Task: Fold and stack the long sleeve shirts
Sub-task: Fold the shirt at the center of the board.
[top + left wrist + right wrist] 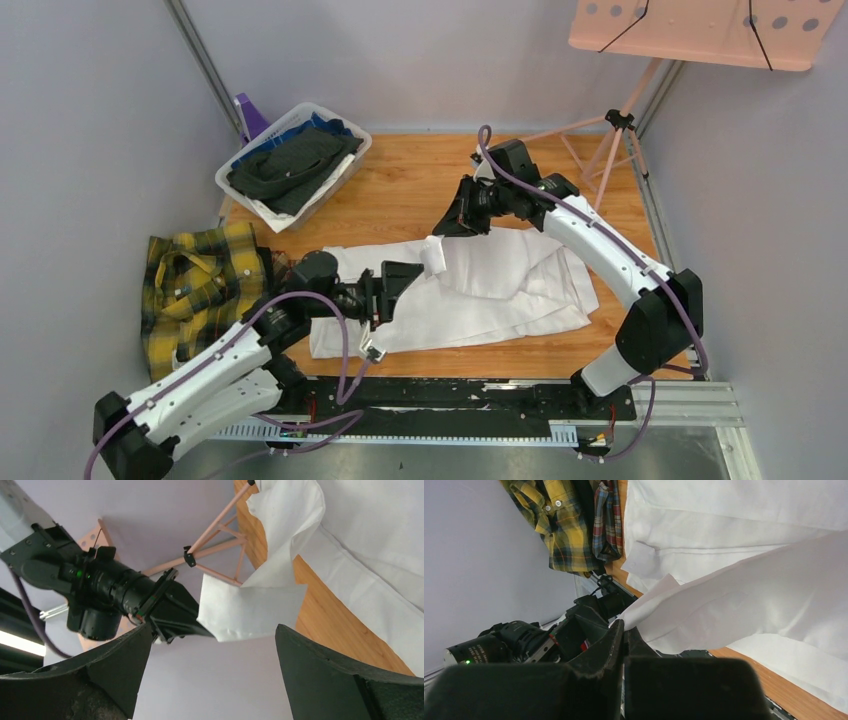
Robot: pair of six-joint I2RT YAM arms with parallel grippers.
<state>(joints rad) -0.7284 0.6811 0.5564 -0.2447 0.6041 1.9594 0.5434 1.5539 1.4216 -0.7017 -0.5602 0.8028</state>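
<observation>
From above, a white slotted plastic basket (352, 158) at the table's far-left corner holds crumpled dark garments (290, 165), with a bit of blue cloth at its far side. The table (400, 190) is orange-toned wood with a visible grain. The white shirt (500, 285) lies rumpled across its middle, soft and creased. The yellow-and-dark-green plaid shirt (195, 285) sits off the table's left edge. The right gripper (452, 225) hangs above the white shirt's far edge near its middle, and a lifted sleeve cuff (434, 254) sits just below it. The left gripper (405, 283) points toward that cuff from the near left. In the left wrist view, the left gripper (212, 630) is spread wide and empty, its two broad black fingers (325, 675) framing the picture. The flat rectangular cuff (250, 612) hangs beyond them, apart from both pads and pinched at its corner by the right gripper (187, 625). A thin pink stand (215, 535) rises behind it. In the right wrist view, the right gripper (623, 629) is pressed closed on a pointed fold of the white shirt (724, 555), whose sleeve stretches away from the fingertips to the right. The plaid shirt (551, 525) with its pale buttons lies at top left beside a red-and-blue checked cloth (606, 520), and the left gripper (581, 625) sits just beside the pinched fold.
</observation>
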